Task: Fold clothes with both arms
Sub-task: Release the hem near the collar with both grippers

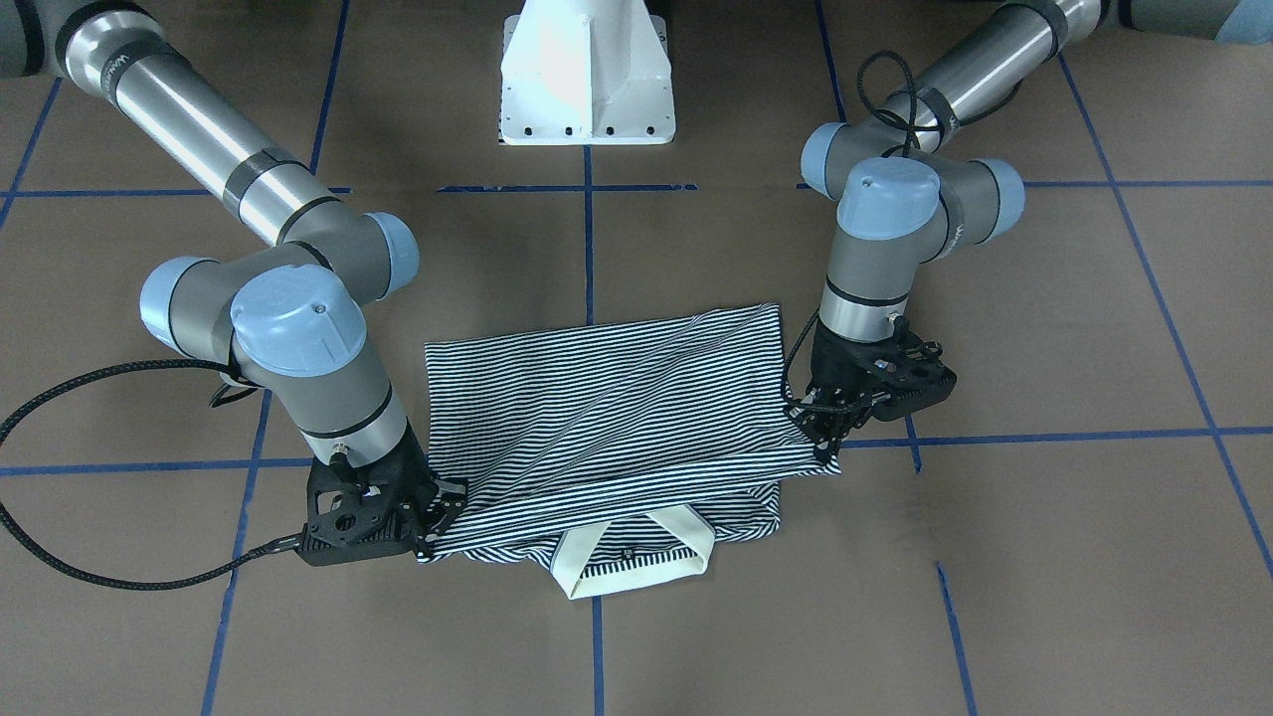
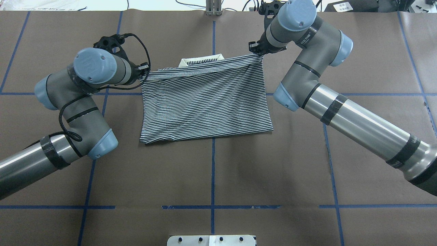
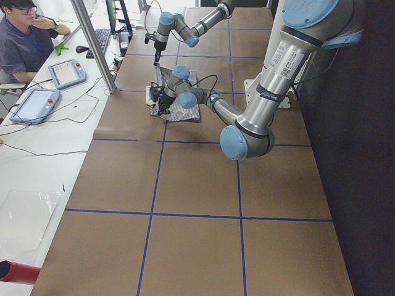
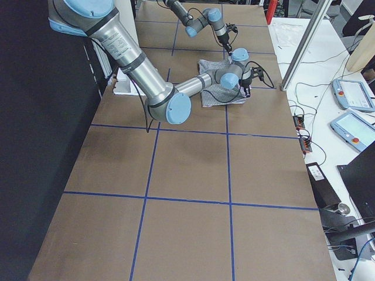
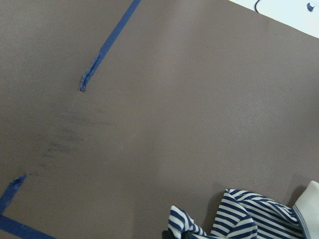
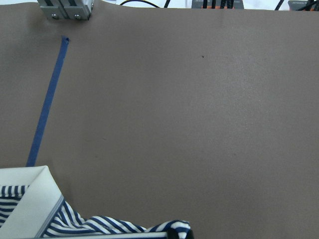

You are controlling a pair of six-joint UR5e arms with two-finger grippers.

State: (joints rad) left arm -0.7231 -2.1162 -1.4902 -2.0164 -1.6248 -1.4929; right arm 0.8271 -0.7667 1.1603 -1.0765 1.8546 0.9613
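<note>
The shirt [image 1: 607,428] lies on the table [image 1: 1044,557], about midway between the table's left and right ends. It is nearer to the far edge, the one opposite to the robot, than to the robot's own edge. It is doubled over: a striped upper layer covers most of it, and the cream collar [image 1: 636,575] comes out from under this layer on the side of the far edge. Long slanted creases run across the upper layer from one held corner towards the opposite corner.

The left pincer [image 1: 827,449] is closed narrow on the corner of the upper layer at the shirt's left side. The right pincer [image 1: 430,537] is closed narrow in the same way on the corner at the shirt's right side. The edge of cloth between the two is pulled nearly straight. In each wrist view a small bunch of striped cloth and a piece of the collar show at the lower border, with bare table behind.

The left arm [image 1: 895,229] and the right arm [image 1: 298,328] both reach from the robot's edge and bend down beside the shirt, one at each side. A black cable [image 1: 60,398] loops out from the right arm over the table.

Blue tape lines [image 1: 589,249] divide the brown table surface into squares. The white base [image 1: 587,80] stands at the middle of the robot's edge. In the exterior left view a person [image 3: 24,37] sits beyond the far edge, at a white desk [image 3: 37,172] with cables on it.
</note>
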